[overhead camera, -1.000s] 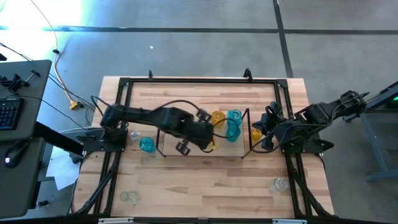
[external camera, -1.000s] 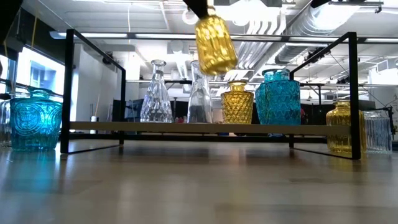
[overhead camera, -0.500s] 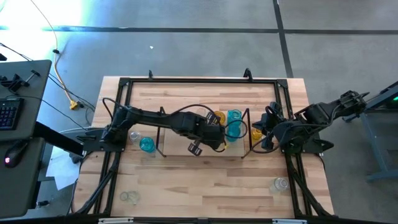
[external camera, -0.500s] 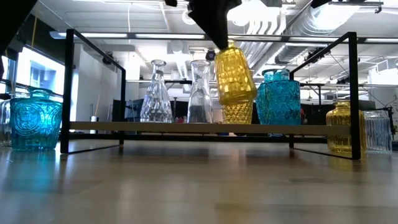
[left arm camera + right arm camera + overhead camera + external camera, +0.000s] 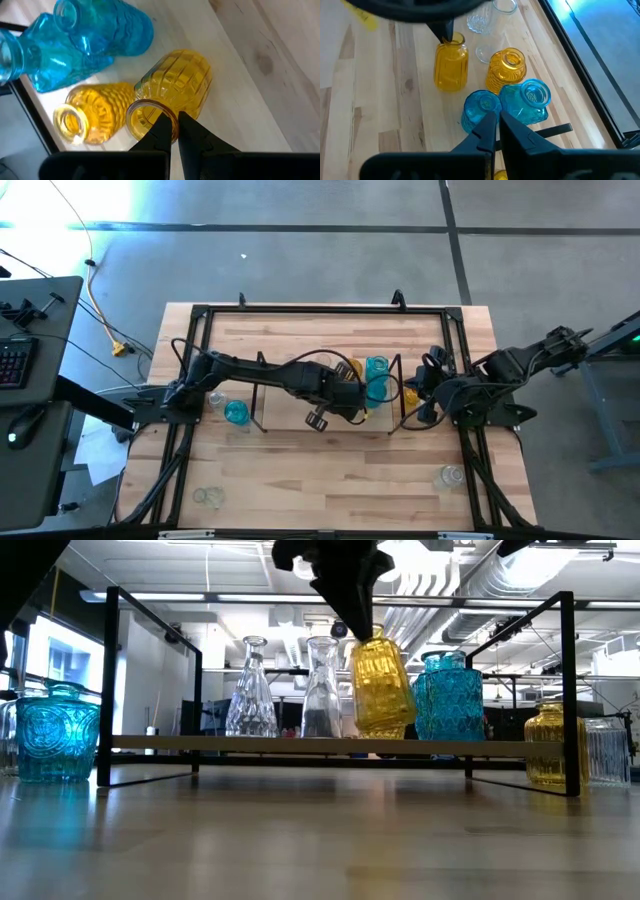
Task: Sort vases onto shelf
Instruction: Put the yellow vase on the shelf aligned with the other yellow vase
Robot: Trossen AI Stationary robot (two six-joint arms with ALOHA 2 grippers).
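Observation:
My left gripper [image 5: 174,131] reaches over the shelf [image 5: 250,745] and is shut on a ribbed amber vase [image 5: 380,685], seen from above in the right wrist view [image 5: 451,67]. Beside it on the shelf stand a knobbly amber vase [image 5: 92,115], two turquoise vases [image 5: 107,30] and two clear vases [image 5: 250,690]. My right gripper [image 5: 496,131] is shut and holds nothing; it hovers at the shelf's right end [image 5: 425,390], above the turquoise vases. My left gripper holds the ribbed amber vase by the rim of its mouth [image 5: 172,116], one finger inside the neck and one outside. The fingers come from above, pointing down. The vase hangs tilted below them, its base at the shelf board [image 5: 385,733]; whether it touches, I cannot tell.
On the table left of the shelf stand a turquoise vase [image 5: 237,412] and a clear one [image 5: 215,398]. An amber vase [image 5: 412,393] stands right of the shelf. Clear vases stand near the near-left corner [image 5: 208,497] and the near-right [image 5: 452,475]. A black frame [image 5: 300,310] rims the table.
My left gripper has carried the ribbed amber vase toward the table's right edge and down, from high above the shelf to the level of the shelf board beside the turquoise vases. The vase has stayed tilted in the hold.

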